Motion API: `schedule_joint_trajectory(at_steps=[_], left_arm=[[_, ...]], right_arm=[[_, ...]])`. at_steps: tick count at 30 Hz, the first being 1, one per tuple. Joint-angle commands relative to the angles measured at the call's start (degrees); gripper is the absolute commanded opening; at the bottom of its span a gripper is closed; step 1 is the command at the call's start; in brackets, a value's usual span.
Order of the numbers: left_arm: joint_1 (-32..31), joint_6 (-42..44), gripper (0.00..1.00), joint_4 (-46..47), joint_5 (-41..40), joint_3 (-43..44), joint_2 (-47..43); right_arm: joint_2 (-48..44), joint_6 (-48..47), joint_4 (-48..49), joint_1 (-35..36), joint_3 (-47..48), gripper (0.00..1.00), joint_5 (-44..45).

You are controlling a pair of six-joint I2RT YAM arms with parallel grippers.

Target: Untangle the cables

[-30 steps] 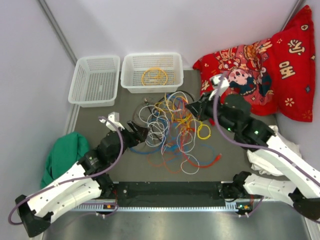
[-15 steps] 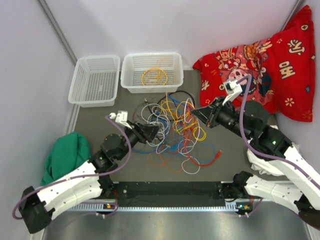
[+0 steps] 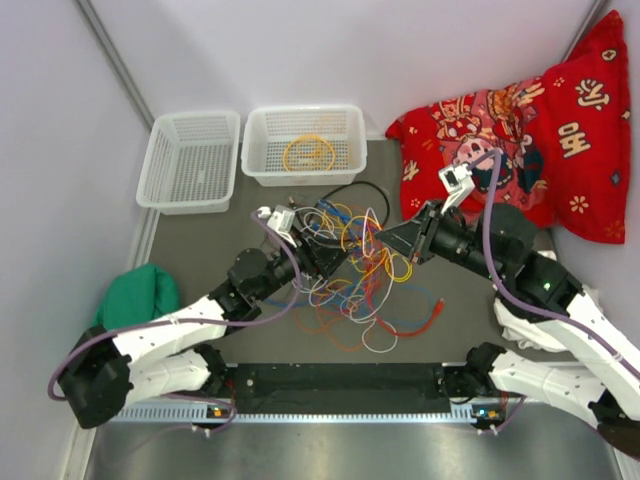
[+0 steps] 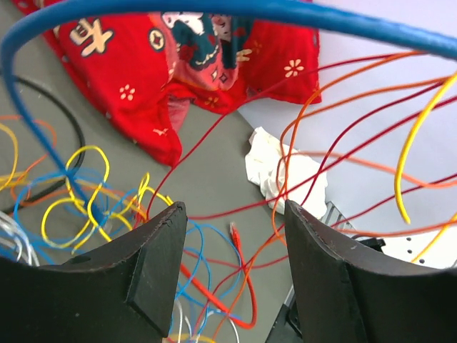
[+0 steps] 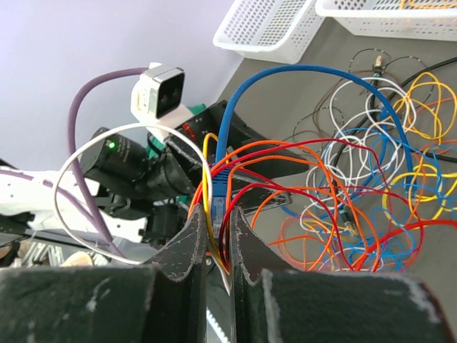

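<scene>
The cables (image 3: 350, 270) lie as a tangled heap of yellow, orange, red, blue, white and black loops in the middle of the mat. My right gripper (image 3: 386, 240) holds part of the heap lifted off the mat. In the right wrist view this gripper (image 5: 218, 214) is shut on a blue plug end (image 5: 220, 187) together with yellow, white and red strands. My left gripper (image 3: 335, 255) is pushed into the heap from the left. Seen from its own wrist, the left gripper (image 4: 232, 214) is open, with orange and red strands (image 4: 343, 100) and a thick blue loop (image 4: 214, 7) arching over it and nothing between its fingers.
Two white baskets stand at the back: the left one (image 3: 192, 160) is empty, the right one (image 3: 345, 125) holds a coiled yellow cable (image 3: 308, 152). A red cushion (image 3: 520, 130) fills the back right. A green cloth (image 3: 130, 305) lies left, a white cloth (image 3: 520, 322) right.
My left arm has reached forward and right into the heap, its jaws narrowing somewhat. My right gripper has drawn its strands slightly nearer and higher, the loops still slack.
</scene>
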Motion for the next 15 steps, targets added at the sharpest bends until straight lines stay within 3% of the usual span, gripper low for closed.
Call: schedule_joint_trajectory(at_steps=[1,13,15], left_arm=[[-0.1,2.5,0.62,8.0,3.3,3.1,3.1],[-0.3,3.4,0.62,11.8,5.4,5.8,10.5],[-0.3,3.0,0.48,11.4,5.5,6.2,11.1]], right_arm=[[-1.2,1.3,3.4,0.5,0.9,0.00,-2.4],[-1.2,1.9,3.4,0.5,-0.1,0.00,-3.2],[-1.5,1.9,3.4,0.5,-0.3,0.00,-2.7]])
